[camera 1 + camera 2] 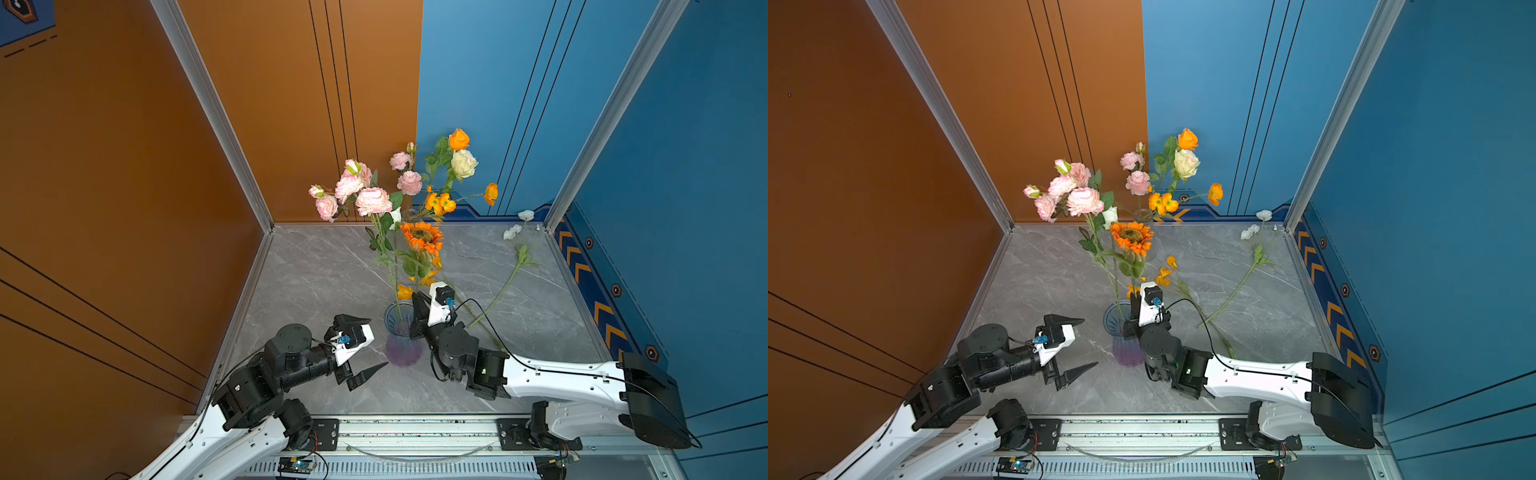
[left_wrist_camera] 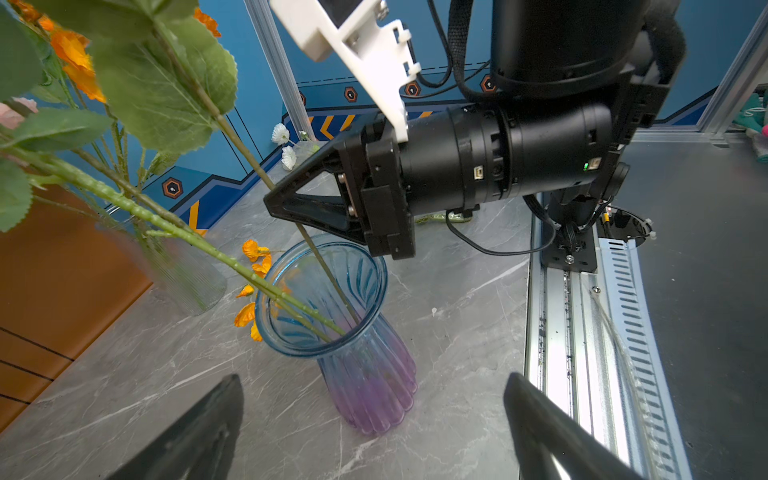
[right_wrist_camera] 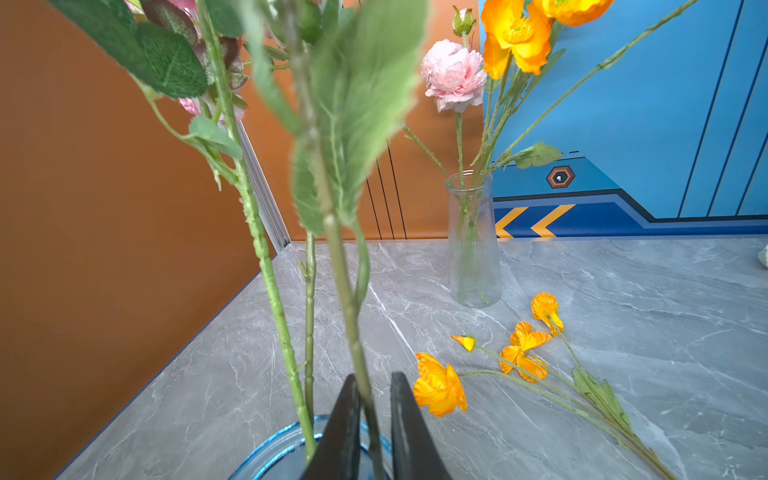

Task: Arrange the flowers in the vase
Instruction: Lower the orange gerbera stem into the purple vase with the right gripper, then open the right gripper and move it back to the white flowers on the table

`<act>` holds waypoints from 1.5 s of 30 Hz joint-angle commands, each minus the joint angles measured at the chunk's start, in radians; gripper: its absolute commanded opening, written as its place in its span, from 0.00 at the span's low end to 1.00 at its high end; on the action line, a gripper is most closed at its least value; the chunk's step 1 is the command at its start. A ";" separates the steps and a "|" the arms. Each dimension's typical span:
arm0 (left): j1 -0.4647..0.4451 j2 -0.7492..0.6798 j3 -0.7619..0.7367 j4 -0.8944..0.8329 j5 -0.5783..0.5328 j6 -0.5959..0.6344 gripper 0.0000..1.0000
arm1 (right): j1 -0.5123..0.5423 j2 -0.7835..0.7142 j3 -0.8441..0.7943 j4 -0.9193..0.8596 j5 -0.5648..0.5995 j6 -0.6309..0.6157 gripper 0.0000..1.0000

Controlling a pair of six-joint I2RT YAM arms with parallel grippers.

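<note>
Release step: my right fingers (image 3: 345, 415) barely parted around orange sunflower's green stem (image 3: 353, 324), in blue-purple ribbed glass vase (image 1: 401, 349); left fingers (image 1: 368, 374) wide, empty. Next I'd back off, fetch orange poppy sprig (image 3: 523, 345).

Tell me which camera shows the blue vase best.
The left wrist view: the blue vase shows almost whole, rim to base. In both top views the right arm covers part of the vase. The right wrist view catches only a strip of its rim.
</note>
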 commanded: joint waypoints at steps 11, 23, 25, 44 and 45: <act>0.013 0.022 -0.006 0.054 0.074 -0.020 0.98 | 0.027 -0.117 -0.024 -0.132 0.038 0.013 0.39; -0.003 0.237 0.198 0.058 0.142 0.140 0.98 | 0.025 -0.287 0.015 -0.500 0.055 0.096 0.63; -0.004 0.282 0.239 0.057 0.159 0.173 0.98 | 0.024 -0.320 0.020 -0.583 0.055 0.122 0.63; -0.094 0.461 0.215 0.161 0.232 0.203 0.98 | -0.755 -0.451 -0.004 -1.186 -0.497 0.471 0.61; -0.112 0.462 0.211 0.160 0.211 0.211 0.98 | -0.837 -0.411 -0.008 -1.166 -0.585 0.452 0.61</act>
